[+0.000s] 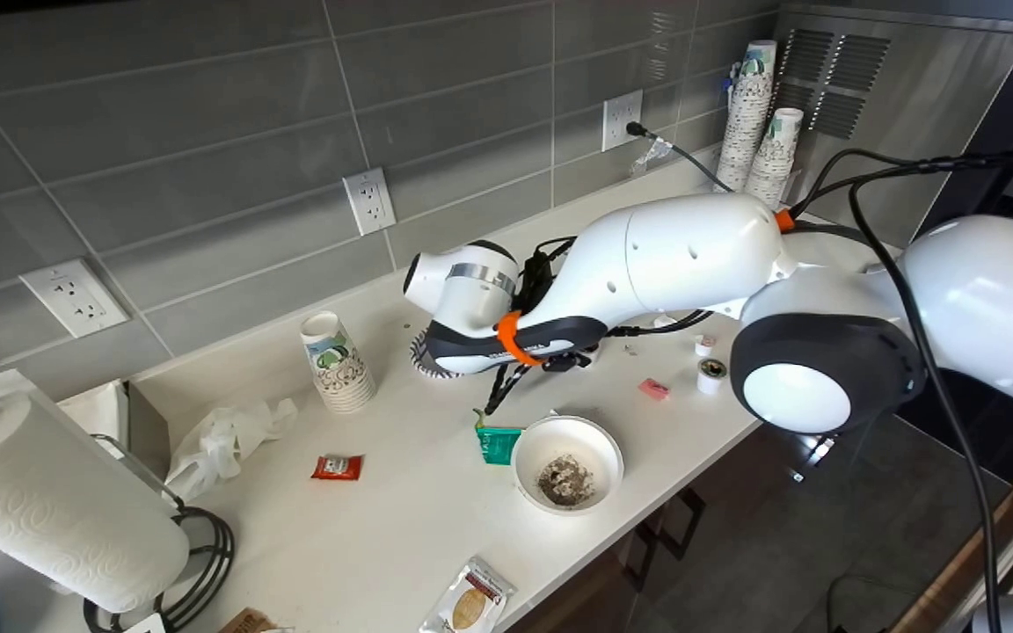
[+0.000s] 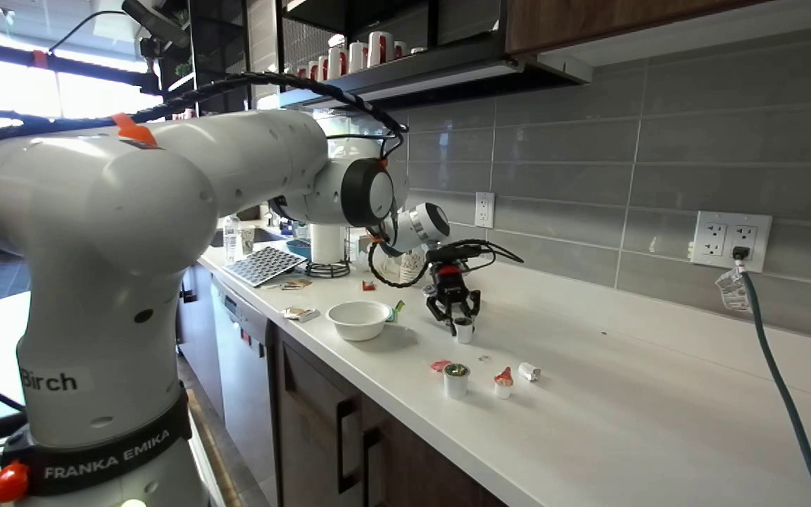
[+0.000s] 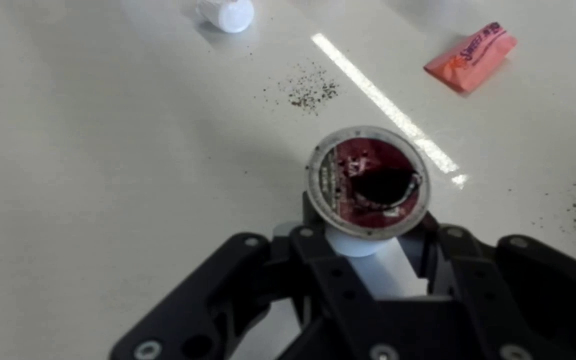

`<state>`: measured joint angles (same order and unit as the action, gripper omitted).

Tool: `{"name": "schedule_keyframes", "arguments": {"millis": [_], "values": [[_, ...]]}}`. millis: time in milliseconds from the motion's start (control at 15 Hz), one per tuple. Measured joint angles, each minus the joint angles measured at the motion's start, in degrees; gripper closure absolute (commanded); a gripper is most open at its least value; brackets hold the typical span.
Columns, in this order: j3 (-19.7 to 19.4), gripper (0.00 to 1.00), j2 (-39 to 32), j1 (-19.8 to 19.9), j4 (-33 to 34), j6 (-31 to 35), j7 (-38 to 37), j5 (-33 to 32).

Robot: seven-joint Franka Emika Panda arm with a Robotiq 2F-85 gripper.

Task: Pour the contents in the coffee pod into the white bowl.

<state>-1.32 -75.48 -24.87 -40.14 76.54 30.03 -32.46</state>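
In the wrist view the coffee pod [image 3: 368,180] is white with a torn dark-red lid, a dark hole in it. My gripper [image 3: 370,216] has its fingertips on both sides of the pod under the rim and looks shut on it. In an exterior view the pod [image 2: 464,331] stands upright at the gripper [image 2: 463,324]; I cannot tell whether it touches the counter. The wide white bowl [image 1: 609,440] stands near the counter's front edge, apart from the gripper, with a brown and whitish mix inside. The bowl [image 2: 359,329] shows from the side in an exterior view.
A green-topped pod [image 2: 456,382], a red-topped small cup [image 2: 503,385], a tipped white cup [image 2: 529,371] and a pink packet [image 3: 471,58] lie near. A teal packet [image 1: 498,445] lies beside the bowl. A paper-cup stack [image 1: 341,369] stands by the wall. Dark grounds [image 3: 313,90] speckle the counter.
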Motion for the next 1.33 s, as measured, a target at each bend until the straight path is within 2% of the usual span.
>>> {"name": "schedule_keyframes", "arguments": {"millis": [67,200,1000,1333], "values": [[-0.06,0.88,-0.03,0.01,0.04,-0.02,0.03,0.0],[-0.12,0.92,-0.04,0.01,0.05,-0.03,0.04,0.0],[-0.53,0.92,0.52,0.07,1.13,-0.61,0.04,0.08],[0.11,0.92,3.98,0.07,1.12,-4.94,-0.42,0.92]]}}
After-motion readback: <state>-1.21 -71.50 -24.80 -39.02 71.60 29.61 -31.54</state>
